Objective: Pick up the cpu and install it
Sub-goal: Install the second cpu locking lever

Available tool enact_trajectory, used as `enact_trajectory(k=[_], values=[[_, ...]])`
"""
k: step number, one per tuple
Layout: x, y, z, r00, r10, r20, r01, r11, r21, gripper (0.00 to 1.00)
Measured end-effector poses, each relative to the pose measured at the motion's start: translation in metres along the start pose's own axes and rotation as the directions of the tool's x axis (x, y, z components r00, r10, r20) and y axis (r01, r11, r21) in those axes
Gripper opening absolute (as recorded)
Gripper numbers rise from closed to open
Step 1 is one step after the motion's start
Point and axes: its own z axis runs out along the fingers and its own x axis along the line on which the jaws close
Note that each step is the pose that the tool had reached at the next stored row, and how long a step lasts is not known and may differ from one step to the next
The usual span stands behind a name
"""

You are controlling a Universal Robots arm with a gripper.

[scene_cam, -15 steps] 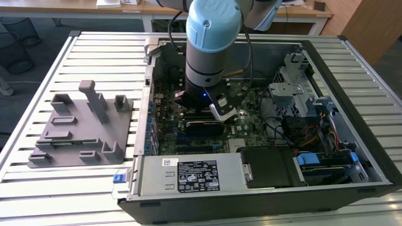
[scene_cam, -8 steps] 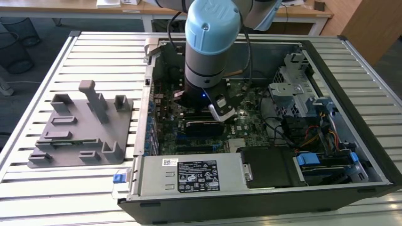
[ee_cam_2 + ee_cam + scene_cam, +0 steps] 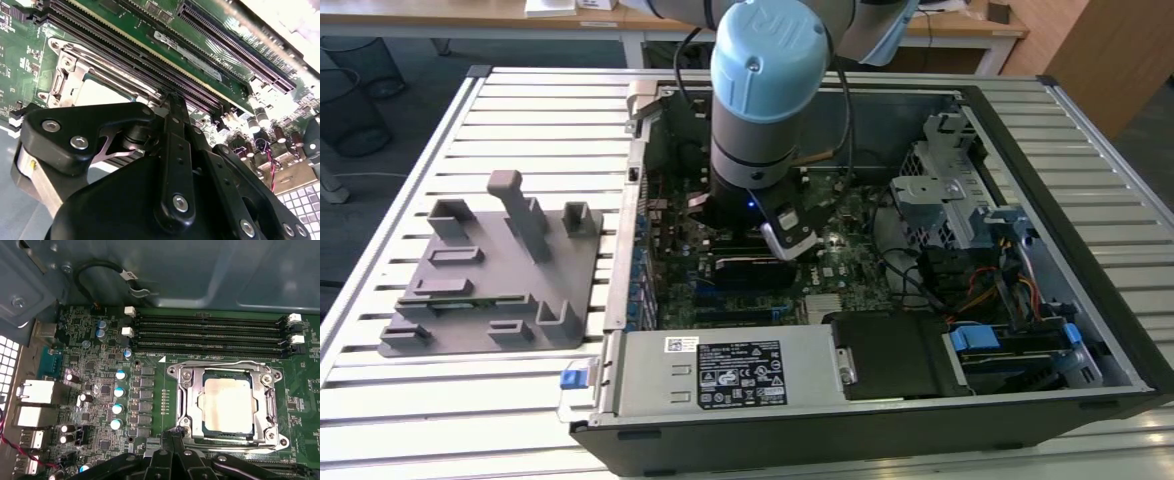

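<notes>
The cpu (image 3: 227,405), a pale silvery square, lies flat inside the motherboard socket, with the metal frame (image 3: 186,395) around it. In the second wrist view the cpu (image 3: 100,92) shows as a pale patch just beyond the black gripper body. My gripper (image 3: 175,431) is low over the board at the socket frame's edge, beside one corner of the cpu. Its fingers meet at the tip with nothing between them. In the exterior view the gripper (image 3: 790,243) reaches down into the open computer case.
The open computer case (image 3: 1067,130) lies on a slatted table. A grey plastic fixture tray (image 3: 480,290) stands at the exterior view's left. Memory slots (image 3: 210,332) run beside the socket. Capacitors (image 3: 119,390), drive bays (image 3: 947,190) and cables crowd the case.
</notes>
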Motion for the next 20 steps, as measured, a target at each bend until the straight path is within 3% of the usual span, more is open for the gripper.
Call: enact_trajectory(k=[8, 20], values=[[-0.0001, 0.0001, 0.0, 1.0, 0.0, 0.0003, 0.0, 1.0, -0.0037, 0.11], [0.0001, 0.0032, -0.01, 1.0, 0.0, 0.0002, 0.0, 1.0, -0.0035, 0.11]])
